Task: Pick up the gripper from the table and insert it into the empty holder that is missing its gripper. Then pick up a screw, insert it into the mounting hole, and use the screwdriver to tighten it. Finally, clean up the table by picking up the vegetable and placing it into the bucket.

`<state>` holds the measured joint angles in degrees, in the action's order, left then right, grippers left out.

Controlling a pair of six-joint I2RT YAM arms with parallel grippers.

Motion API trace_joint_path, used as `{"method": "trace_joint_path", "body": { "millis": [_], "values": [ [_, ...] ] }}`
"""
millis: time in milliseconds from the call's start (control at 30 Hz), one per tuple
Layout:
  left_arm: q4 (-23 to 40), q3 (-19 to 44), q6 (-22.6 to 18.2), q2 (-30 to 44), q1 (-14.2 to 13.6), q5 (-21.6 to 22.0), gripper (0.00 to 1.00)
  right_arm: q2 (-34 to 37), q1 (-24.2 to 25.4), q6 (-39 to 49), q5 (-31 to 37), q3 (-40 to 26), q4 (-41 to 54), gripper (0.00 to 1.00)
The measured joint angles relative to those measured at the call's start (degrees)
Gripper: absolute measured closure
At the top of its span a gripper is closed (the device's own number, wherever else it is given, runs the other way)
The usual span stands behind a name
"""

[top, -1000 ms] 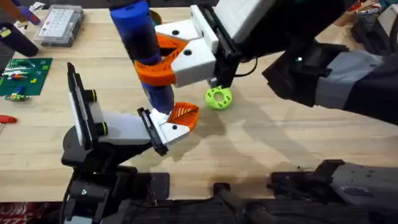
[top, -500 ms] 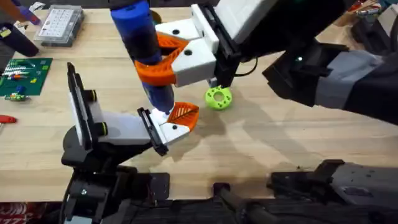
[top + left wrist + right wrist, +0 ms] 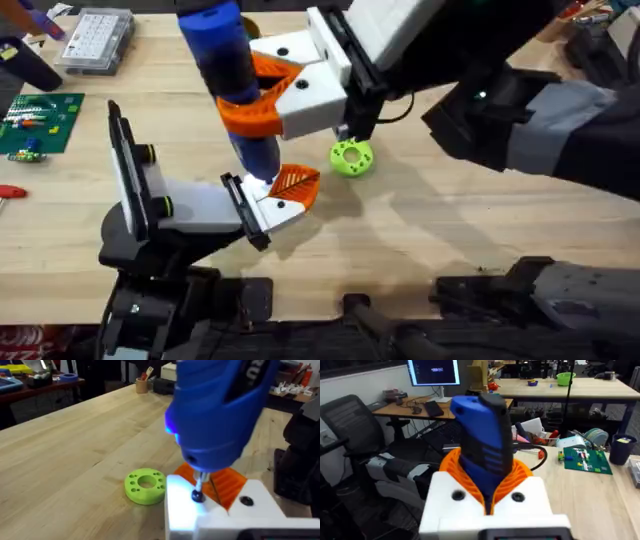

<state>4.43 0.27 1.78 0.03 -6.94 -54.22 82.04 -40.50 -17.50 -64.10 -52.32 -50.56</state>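
Note:
My right gripper [image 3: 247, 95] is shut on the thick blue screwdriver [image 3: 222, 70], its orange ribbed pads [image 3: 520, 477] clasping the barrel. The screwdriver stands nearly upright, and its thin metal tip rests on a dark screw [image 3: 197, 495] in the white wedge-shaped holder [image 3: 272, 208]. The holder sits on a black plate at the end of my left arm, low over the table [image 3: 420, 230]. The small orange ribbed gripper [image 3: 296, 182] is seated in the holder, just right of the tip. Vegetable is out of view; the dark bucket is at the far left.
A bright green ring [image 3: 351, 157] lies just right of the holder. A clear compartment box [image 3: 95, 40] and a green circuit board [image 3: 40, 120] sit at the far left. Bare wood stretches to the right of the ring.

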Motion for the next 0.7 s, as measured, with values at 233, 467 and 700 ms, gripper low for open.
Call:
{"method": "trace_joint_path", "body": {
  "millis": [233,467,700],
  "values": [
    [0.0,0.0,0.0,0.0,0.0,0.0,0.984,0.0,-0.4,0.0,0.0,0.0,0.0,0.962],
    [0.0,0.0,0.0,0.0,0.0,0.0,0.984,0.0,-0.4,0.0,0.0,0.0,0.1,0.962],
    [0.0,0.0,0.0,0.0,0.0,0.0,0.984,0.0,-0.4,1.1,0.0,0.0,0.1,0.961]
  ]
}}
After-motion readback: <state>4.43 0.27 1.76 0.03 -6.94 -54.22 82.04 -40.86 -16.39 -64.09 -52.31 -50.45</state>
